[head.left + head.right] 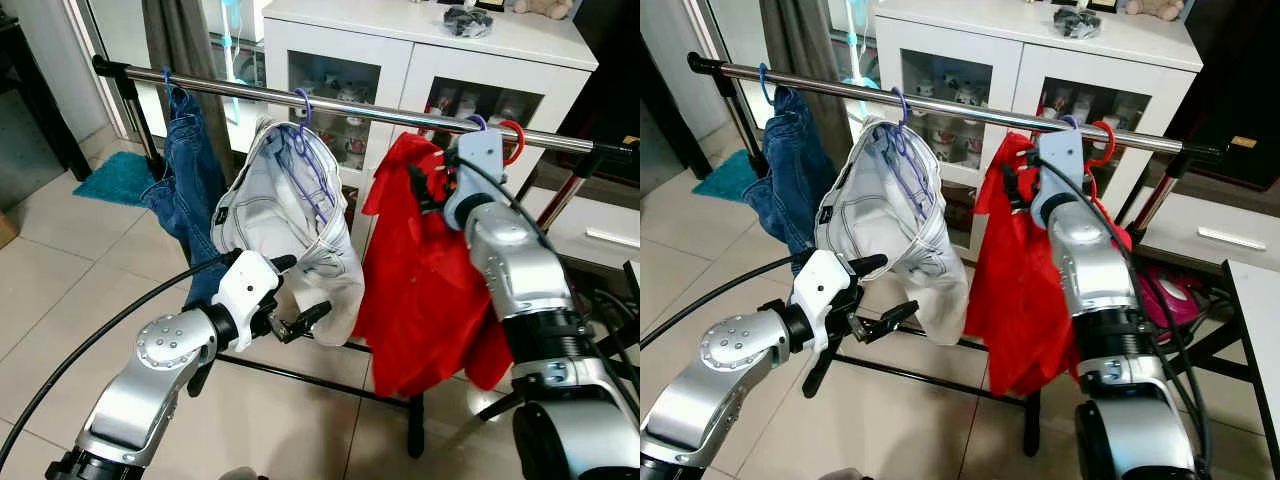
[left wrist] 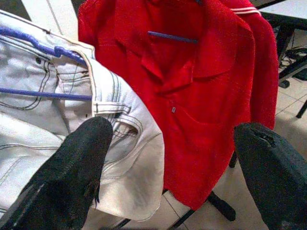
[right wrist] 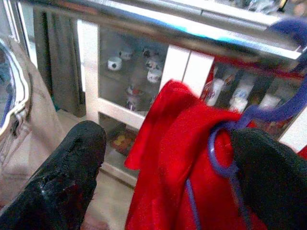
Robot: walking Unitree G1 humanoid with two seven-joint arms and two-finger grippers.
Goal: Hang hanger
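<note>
Left eye view is showing the right gripper [image 1: 430, 185] reaching up to the steel rail [image 1: 340, 105], its fingers [image 3: 62, 177] spreading wide around the top of the red shirt [image 1: 430, 280]. The purple hanger [image 3: 230, 163] carrying that shirt is lying just beside one fingertip, its hook curving up toward the rail above the fingers; whether a finger is touching it I cannot tell. Lower down, the left gripper [image 1: 290, 300] is hovering with its fingers [image 2: 76, 167] spread apart and holding nothing, the white jeans [image 1: 290, 230] hanging just beyond one fingertip and the red shirt between and past the two. Blue jeans [image 1: 185, 170] are hanging farther along the rail, well apart from both grippers.
</note>
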